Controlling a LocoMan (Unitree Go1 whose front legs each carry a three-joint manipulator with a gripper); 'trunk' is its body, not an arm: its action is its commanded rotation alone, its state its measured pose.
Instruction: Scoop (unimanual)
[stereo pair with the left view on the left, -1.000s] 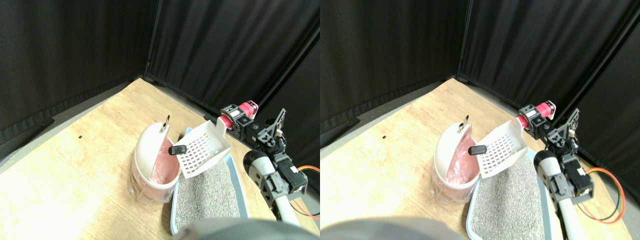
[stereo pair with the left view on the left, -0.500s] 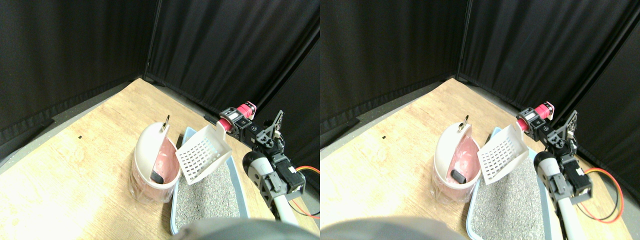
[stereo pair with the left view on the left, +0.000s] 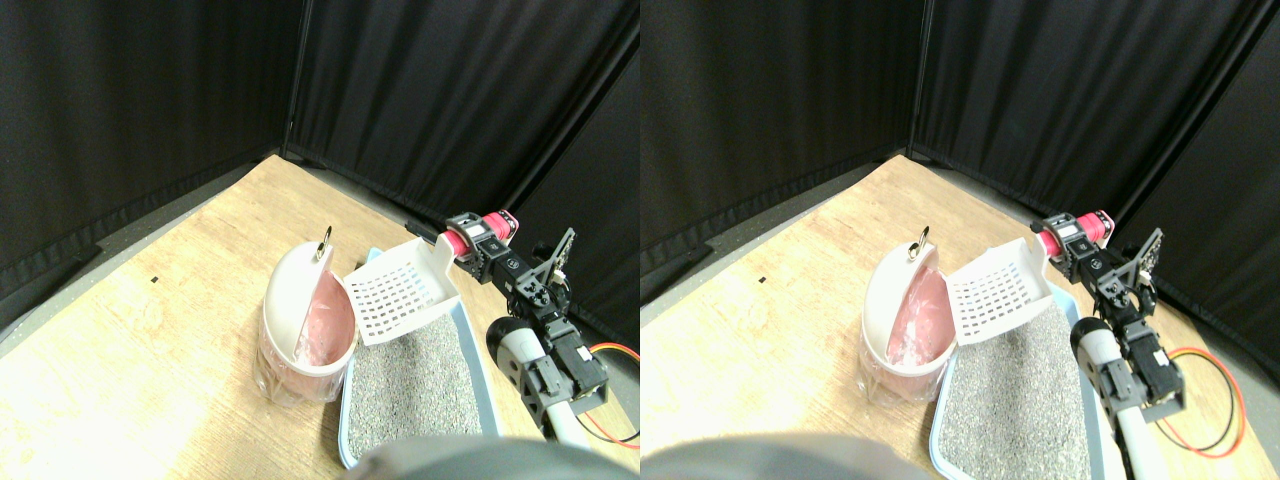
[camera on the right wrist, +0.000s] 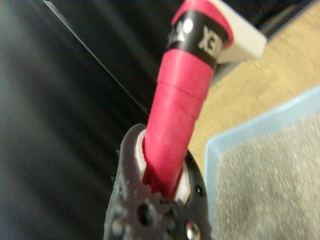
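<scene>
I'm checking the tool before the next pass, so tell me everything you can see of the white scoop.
The scoop is white plastic, a box-shaped shovel with rows of small slots through its floor and low side walls. Its handle is wrapped in red tape with a black band. It hangs tilted, open end toward the bin, above the far end of the blue litter tray. It looks empty. The right claw grips the handle's end; nothing else touches it.

The pink-lined inside of the white domed plastic bin (stereo pair with the left view on the left: 300, 325) is seen only in part, its floor hidden behind the rim. The near end of the light blue tray of grey granules (stereo pair with the left view on the left: 470, 345) is cut off at the bottom of the stereo view. In the wrist view, the white slotted plastic scoop (camera on the right wrist: 242, 42) is cut off, and its red wrapped handle (camera on the right wrist: 175, 120) is clamped between the jaws.
</scene>
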